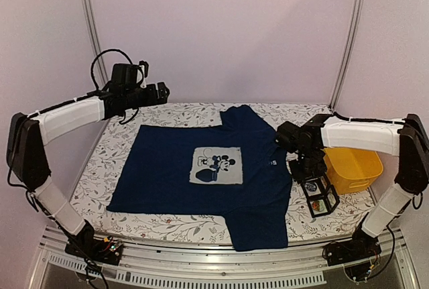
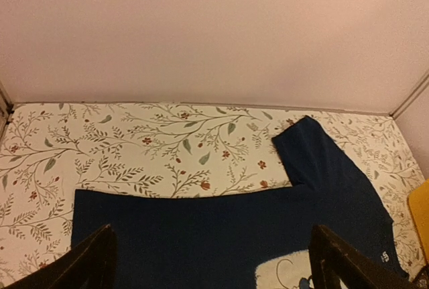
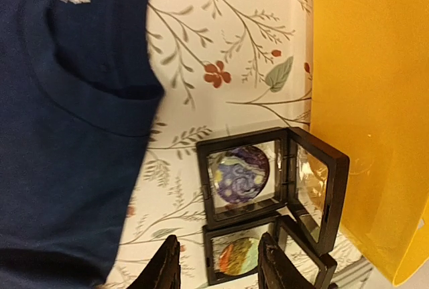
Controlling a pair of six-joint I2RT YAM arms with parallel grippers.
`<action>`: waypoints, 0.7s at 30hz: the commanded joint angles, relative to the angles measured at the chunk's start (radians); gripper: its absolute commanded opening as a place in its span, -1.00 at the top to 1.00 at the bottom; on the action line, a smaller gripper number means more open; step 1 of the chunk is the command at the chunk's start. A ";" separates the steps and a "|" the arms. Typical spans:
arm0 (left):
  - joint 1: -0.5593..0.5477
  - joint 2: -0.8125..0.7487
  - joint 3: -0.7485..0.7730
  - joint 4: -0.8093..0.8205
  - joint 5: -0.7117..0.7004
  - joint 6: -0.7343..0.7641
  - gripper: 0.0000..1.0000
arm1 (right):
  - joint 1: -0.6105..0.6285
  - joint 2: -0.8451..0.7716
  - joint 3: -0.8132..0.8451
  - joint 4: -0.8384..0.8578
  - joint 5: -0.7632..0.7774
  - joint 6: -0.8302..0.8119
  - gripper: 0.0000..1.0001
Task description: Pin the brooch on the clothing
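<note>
While both arms hang over the floral table cover (image 1: 100,168), you have the navy T-shirt (image 1: 161,175) spread flat across the middle, lying sideways: hem to the left, collar to the right, one sleeve toward the near edge and the other toward the back wall.

Nearest, just off the T-shirt's collar side:
- Two black hinged display cases (image 1: 320,196) sit open on the cover, one behind the other, apart from the fabric.
- The right wrist view shows the near case holding a round orange-and-green brooch (image 3: 236,259) and the far case (image 3: 244,175) a round blue swirl brooch (image 3: 239,171).
- Your right gripper (image 3: 221,269) points down over the near case. Its fingers (image 3: 164,265) stand apart with nothing clamped between them. Whether they touch the case, you cannot tell.
- The T-shirt's collar band (image 3: 100,101) lies just to the left of the cases.
- A yellow bin (image 1: 352,168) stands beyond the cases from the T-shirt, beside them.

Middle: the pale square cartoon-mouse print (image 1: 216,166) faces up on the T-shirt's chest.

Far, past the T-shirt's back-left corner: your left gripper (image 1: 163,92) is held high above the table. In its wrist view the fingers (image 2: 90,262) are spread wide and empty, looking down on the T-shirt's far edge and far sleeve (image 2: 315,151).
</note>
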 commanded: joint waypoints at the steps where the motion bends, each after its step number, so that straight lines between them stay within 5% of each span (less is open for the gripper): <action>1: -0.095 -0.105 -0.131 0.005 -0.023 0.052 -0.99 | 0.002 0.149 0.020 -0.105 0.186 -0.015 0.27; 21: -0.119 -0.147 -0.222 -0.038 0.046 0.049 -0.99 | 0.063 0.344 0.041 -0.076 0.207 -0.028 0.53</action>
